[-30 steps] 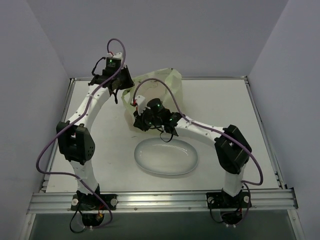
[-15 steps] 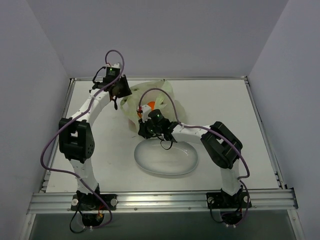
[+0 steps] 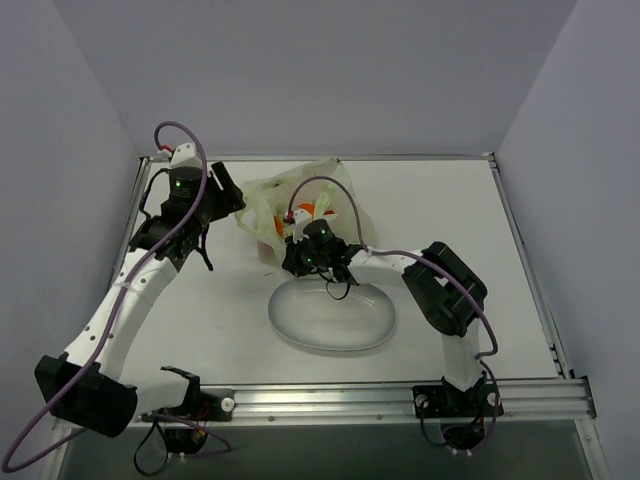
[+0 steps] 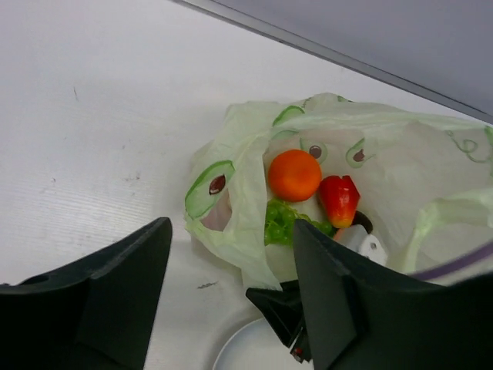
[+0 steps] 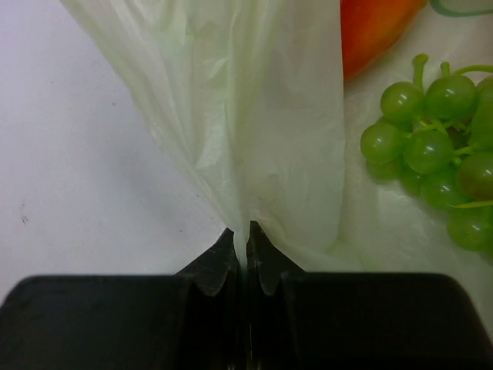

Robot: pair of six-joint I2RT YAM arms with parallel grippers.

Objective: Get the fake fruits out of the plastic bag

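The crinkled, translucent pale green plastic bag (image 4: 240, 196) lies toward the far side of the white counter (image 3: 450, 220), mouth agape. The left hand (image 4: 231, 231) hangs spread and empty before it. The right hand (image 5: 247, 233) pinches its film. Inside are a green grape bunch (image 5: 431, 158), a round orange (image 4: 294, 175) and a red strawberry-like piece (image 4: 339, 199), perhaps with more underneath.

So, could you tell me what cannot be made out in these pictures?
- Right wrist view: the orange-red fruit is cut off by the top edge, so which fruit is unclear.
- Left wrist view: the plastic bag folds hide anything beyond the round orange, red strawberry-like piece and grape bunch.
- Left wrist view: the white plate is only a sliver at the bottom edge.
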